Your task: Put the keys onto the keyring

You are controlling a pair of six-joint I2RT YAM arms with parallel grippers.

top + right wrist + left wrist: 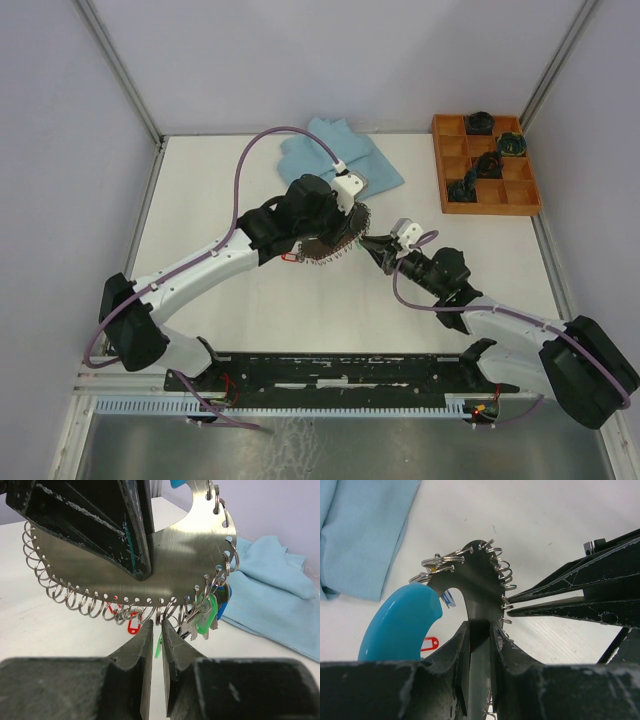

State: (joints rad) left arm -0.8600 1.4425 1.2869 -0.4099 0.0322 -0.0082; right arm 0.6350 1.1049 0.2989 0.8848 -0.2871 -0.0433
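My left gripper (pixel 479 640) is clamped on the keyring (pixel 175 565), holding it on edge with keys (pixel 205 617) dangling from its loops (pixel 70 597). My right gripper (pixel 157 632), jaws almost together, sits just under one loop. Slightly misaligned, it could snag neighbouring loops or twist the keyring in the clamp.

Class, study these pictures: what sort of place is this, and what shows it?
Probably a robotics test cell: a left arm and a right arm bolted at the edge of a white table, plain panel walls around it, and an orange compartment tray of dark items.
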